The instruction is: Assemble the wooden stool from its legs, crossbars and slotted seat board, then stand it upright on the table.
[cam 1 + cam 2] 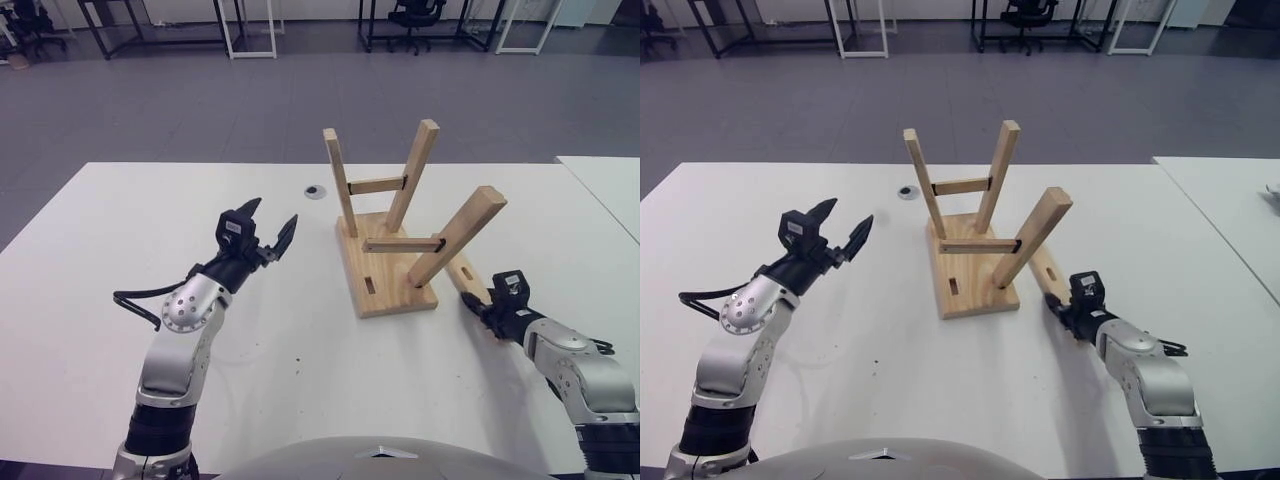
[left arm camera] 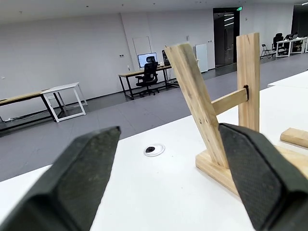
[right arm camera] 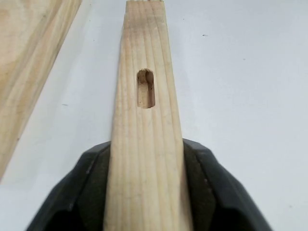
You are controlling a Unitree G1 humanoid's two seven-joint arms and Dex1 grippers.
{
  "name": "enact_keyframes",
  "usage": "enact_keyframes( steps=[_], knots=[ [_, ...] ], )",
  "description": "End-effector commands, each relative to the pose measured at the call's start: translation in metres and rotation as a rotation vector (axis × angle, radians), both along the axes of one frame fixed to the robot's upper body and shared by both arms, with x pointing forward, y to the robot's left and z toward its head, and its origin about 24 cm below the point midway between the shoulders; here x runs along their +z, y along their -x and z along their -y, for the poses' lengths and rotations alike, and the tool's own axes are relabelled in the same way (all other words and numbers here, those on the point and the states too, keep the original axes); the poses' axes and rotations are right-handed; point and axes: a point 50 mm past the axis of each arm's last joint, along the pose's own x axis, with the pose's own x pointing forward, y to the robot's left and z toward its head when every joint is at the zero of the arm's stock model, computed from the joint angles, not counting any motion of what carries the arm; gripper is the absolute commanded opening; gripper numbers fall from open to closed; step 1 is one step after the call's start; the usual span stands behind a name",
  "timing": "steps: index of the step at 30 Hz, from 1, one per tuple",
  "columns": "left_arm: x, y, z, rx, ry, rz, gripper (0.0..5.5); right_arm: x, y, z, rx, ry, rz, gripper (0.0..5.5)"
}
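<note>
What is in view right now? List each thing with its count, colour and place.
table: 1, white, under everything
side table: 1, white, at the right edge
seat board: 1, light wood, flat on the table, centre
standing legs: 3, light wood, in the seat board, leaning
crossbars: 2, light wood, one joining two standing legs, the other fixed to only one leg
loose leg: 1, light wood with a slot, lying on the table right of the seat board
grommet: 1, grey, in the table behind the seat board
desks: several, white or black frames, on the floor behind
left gripper: 1, black, open, above the table left of the seat board
right gripper: 1, black, shut on the loose leg
</note>
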Motion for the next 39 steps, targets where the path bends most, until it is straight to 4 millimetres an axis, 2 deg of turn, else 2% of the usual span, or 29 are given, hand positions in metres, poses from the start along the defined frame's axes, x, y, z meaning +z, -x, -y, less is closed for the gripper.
enact_keyframes(
  steps=[1, 3, 6, 8, 10, 12, 14, 16, 21, 23, 26, 28, 31, 35, 38, 39],
  knots=[
    [0.074, -0.024, 0.002, -0.079, 0.088, 0.166, 3.75, 0.103, -0.052, 0.046, -0.138, 0.19, 0.496, 2.07],
    [0.103, -0.035, 0.01, -0.165, 0.097, 0.206, 3.75, 0.162, -0.071, 0.047, -0.055, 0.362, 0.704, 2.07],
    [0.142, -0.053, 0.028, -0.319, 0.308, 0.202, 3.75, 0.23, -0.088, 0.014, 0.143, 0.526, 0.98, 2.07],
    [0.162, -0.064, 0.041, -0.407, 0.408, 0.202, 3.75, 0.254, -0.096, -0.022, 0.313, 0.642, 1.124, 2.07],
    [0.175, -0.069, 0.051, -0.486, 0.478, 0.209, 3.75, 0.265, -0.099, -0.061, 0.461, 0.616, 1.24, 2.07],
    [0.187, -0.065, 0.057, -0.595, 0.58, 0.216, 3.75, 0.266, -0.095, -0.089, 0.559, 0.501, 1.313, 2.07],
    [0.194, -0.062, 0.058, -0.661, 0.672, 0.21, 3.75, 0.27, -0.089, -0.103, 0.602, 0.405, 1.36, 2.07],
    [0.197, -0.062, 0.055, -0.681, 0.733, 0.197, 3.75, 0.271, -0.084, -0.11, 0.646, 0.374, 1.378, 2.07],
    [0.206, -0.059, 0.053, -0.711, 0.78, 0.2, 3.75, 0.254, -0.077, -0.126, 0.783, 0.356, 1.316, 2.07],
    [0.209, -0.053, 0.057, -0.729, 0.737, 0.22, 3.36, 0.251, -0.074, -0.132, 0.829, 0.316, 1.283, 2.07],
    [0.205, -0.049, 0.06, -0.738, 0.704, 0.228, 2.77, 0.252, -0.072, -0.134, 0.841, 0.271, 1.264, 2.07],
    [0.196, -0.051, 0.058, -0.709, 0.71, 0.205, 2.53, 0.252, -0.071, -0.133, 0.842, 0.263, 1.252, 2.07],
    [0.187, -0.054, 0.058, -0.678, 0.724, 0.179, 1.86, 0.251, -0.07, -0.132, 0.846, 0.262, 1.238, 2.07],
    [0.186, -0.056, 0.055, -0.658, 0.752, 0.178, 1.15, 0.249, -0.068, -0.131, 0.849, 0.254, 1.225, 2.07],
    [0.187, -0.053, 0.054, -0.667, 0.775, 0.188, 1.06, 0.247, -0.068, -0.131, 0.861, 0.253, 1.203, 2.07],
    [0.187, -0.052, 0.054, -0.66, 0.764, 0.195, 1.06, 0.245, -0.068, -0.132, 0.866, 0.257, 1.192, 2.45]
  ],
)
